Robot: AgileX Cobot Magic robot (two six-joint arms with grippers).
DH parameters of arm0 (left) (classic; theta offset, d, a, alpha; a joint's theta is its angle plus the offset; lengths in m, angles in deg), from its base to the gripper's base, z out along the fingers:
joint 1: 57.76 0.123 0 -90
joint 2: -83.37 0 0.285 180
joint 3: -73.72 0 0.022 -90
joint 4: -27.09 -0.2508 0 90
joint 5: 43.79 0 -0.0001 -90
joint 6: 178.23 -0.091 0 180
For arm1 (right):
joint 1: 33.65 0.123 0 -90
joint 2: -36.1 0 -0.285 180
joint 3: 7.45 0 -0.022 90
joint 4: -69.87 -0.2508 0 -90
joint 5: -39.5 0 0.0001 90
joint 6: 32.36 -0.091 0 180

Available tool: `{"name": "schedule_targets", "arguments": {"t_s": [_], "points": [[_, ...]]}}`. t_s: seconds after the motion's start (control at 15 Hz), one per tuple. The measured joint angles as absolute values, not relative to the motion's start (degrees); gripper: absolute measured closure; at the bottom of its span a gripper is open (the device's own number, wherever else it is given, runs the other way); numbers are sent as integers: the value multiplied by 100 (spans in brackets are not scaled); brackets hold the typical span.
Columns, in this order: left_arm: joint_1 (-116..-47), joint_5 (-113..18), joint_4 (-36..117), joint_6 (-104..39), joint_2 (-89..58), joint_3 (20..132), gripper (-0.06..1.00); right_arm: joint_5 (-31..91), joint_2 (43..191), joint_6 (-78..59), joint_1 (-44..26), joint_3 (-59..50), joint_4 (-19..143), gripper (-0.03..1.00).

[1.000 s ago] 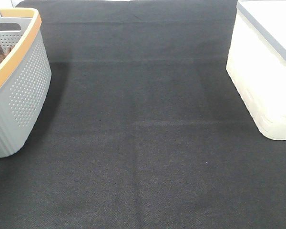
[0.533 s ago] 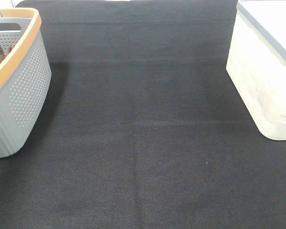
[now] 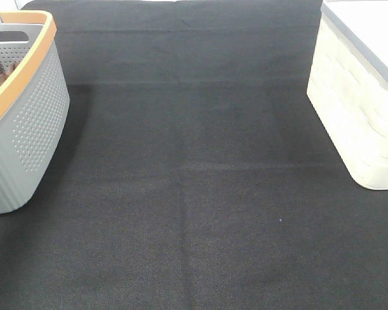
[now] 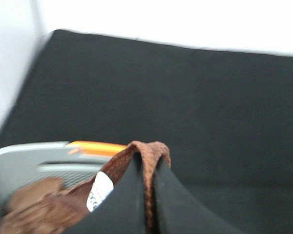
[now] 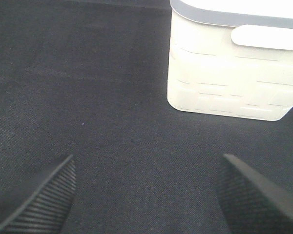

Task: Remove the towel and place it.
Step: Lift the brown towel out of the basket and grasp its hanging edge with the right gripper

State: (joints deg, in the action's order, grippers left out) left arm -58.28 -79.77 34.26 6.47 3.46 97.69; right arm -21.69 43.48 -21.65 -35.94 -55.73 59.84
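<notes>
Left fingers (image 4: 124,204) are clamped on the towel (image 4: 146,148) at its hem, beside the tag (image 4: 100,190), above the basket (image 3: 32,116) at 10 o'clock on the desk (image 3: 194,194). It looks soft, light and limp, so it should drape. Right fingers (image 5: 44,200) are apart.

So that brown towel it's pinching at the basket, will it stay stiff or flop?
Probably floppy: the towel folds sharply over where the shut left gripper pinches it, and the rest trails limply into the basket. It is likely light, since a thin pinch of cloth seems enough to hold it. Its nubbly weave looks grippy, so slipping seems unlikely.
</notes>
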Motion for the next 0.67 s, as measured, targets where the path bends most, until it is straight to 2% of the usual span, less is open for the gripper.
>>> {"name": "schedule_targets", "arguments": {"t_s": [0.27, 0.67], "points": [[-6149, -7347, 4801, -321, 340, 9769, 94, -2169, 4348, -2165, -3594, -5573, 5898, 22], [-6859, -5984, 5013, -774, 340, 9769, 94, -2169, 4348, -2165, -3594, -5573, 5893, 22]]}}
